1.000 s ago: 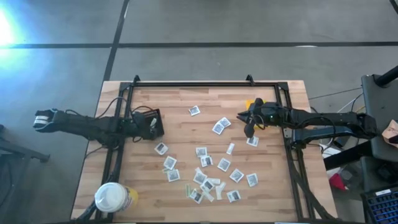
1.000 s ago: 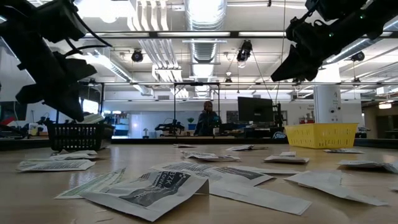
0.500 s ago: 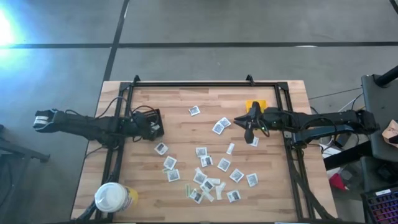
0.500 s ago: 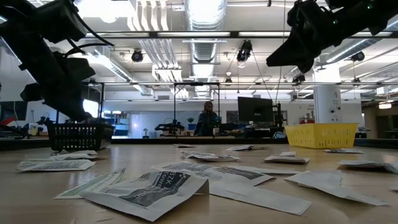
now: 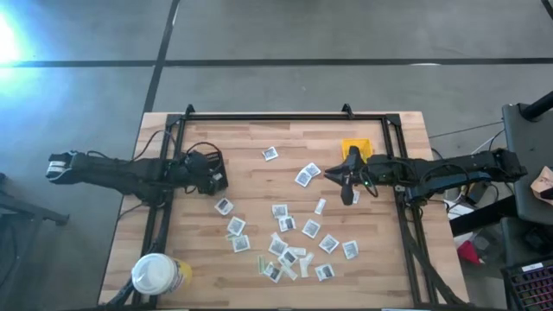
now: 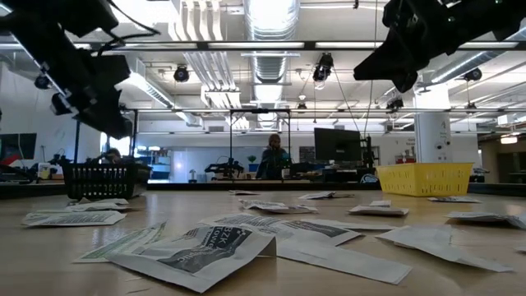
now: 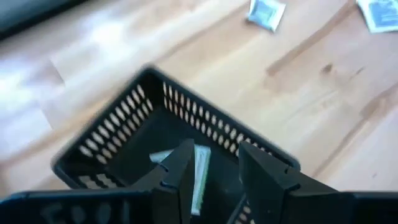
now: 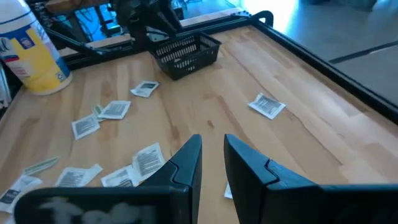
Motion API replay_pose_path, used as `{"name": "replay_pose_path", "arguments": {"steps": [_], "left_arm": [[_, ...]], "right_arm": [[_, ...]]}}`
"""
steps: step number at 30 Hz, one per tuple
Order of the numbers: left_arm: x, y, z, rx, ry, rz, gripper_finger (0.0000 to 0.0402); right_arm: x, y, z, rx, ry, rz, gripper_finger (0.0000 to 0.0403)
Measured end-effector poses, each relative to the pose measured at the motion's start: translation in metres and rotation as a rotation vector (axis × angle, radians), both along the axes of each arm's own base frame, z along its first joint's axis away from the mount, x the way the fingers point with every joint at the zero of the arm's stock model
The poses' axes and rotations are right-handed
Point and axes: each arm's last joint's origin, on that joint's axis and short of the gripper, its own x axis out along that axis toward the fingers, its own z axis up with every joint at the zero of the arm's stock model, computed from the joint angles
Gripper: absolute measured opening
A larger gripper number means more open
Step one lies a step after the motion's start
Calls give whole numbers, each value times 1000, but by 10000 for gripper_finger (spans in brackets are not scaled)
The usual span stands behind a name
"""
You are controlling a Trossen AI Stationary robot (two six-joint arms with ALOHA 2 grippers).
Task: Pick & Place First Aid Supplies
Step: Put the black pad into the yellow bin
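You are hovering the left end effector (image 7: 214,177) over the black basket (image 5: 210,169) at the frame's left, fingers slightly apart around nothing, a strip lying inside. You are reaching the right end effector (image 5: 347,186) over the bench (image 5: 251,147) right of centre, fingers narrowly apart and empty. Packets (image 5: 289,238) are lying scattered centre and lower centre. Next, probably, lower onto a nearby packet.

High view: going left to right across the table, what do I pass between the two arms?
Yellow tub → black basket under the left gripper → lone packet → right gripper → yellow bin.
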Motion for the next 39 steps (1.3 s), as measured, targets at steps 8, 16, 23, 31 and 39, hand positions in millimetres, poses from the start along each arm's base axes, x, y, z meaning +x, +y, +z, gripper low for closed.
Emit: {"name": "replay_pose_path", "arguments": {"steps": [8,16,23,31,39], "left_arm": [[7,1,25,106,-23,-81,116],[21,0,40,218,-128,-207,108],[33,-2,38,238,-153,-324,102],[49,-6,27,202,-156,-501,100],[57,-8,18,192,-105,-560,100]], "right_arm": [[1,-4,10,-74,-21,-92,63],[1,-3,11,76,-63,-140,64],[1,-3,11,248,-105,-194,101],[2,-3,9,430,-146,-266,147],[19,0,-10,590,-50,-277,148]]}}
